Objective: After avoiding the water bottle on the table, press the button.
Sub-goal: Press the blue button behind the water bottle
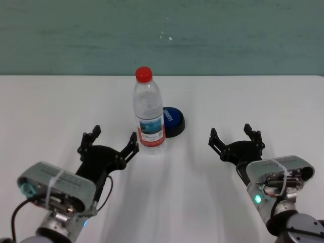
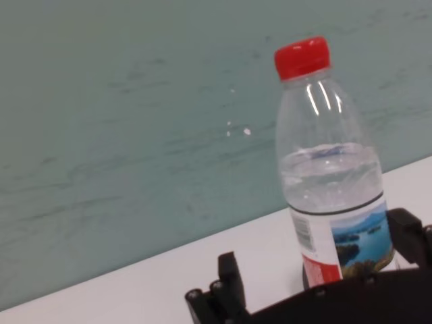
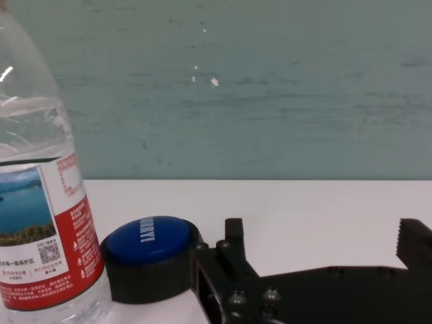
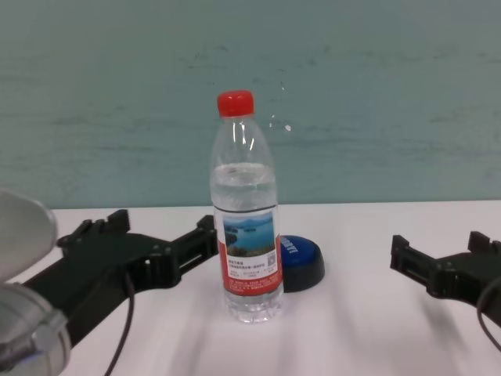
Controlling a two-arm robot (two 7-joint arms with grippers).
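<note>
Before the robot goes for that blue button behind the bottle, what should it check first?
1. Water bottle upright, cap on: ok.
2. Button visible, nothing on top: ok.
3. Straight path from the front: not ok, the bottle blocks it.
4. Left gripper clear of bottle: cannot tell, one finger is very close.
5. Right gripper open, empty, with bare table toward the button: ok.

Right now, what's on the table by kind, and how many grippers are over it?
Water bottle: 1
Button: 1
Grippers: 2, left gripper and right gripper, both open
Total: 4
</note>
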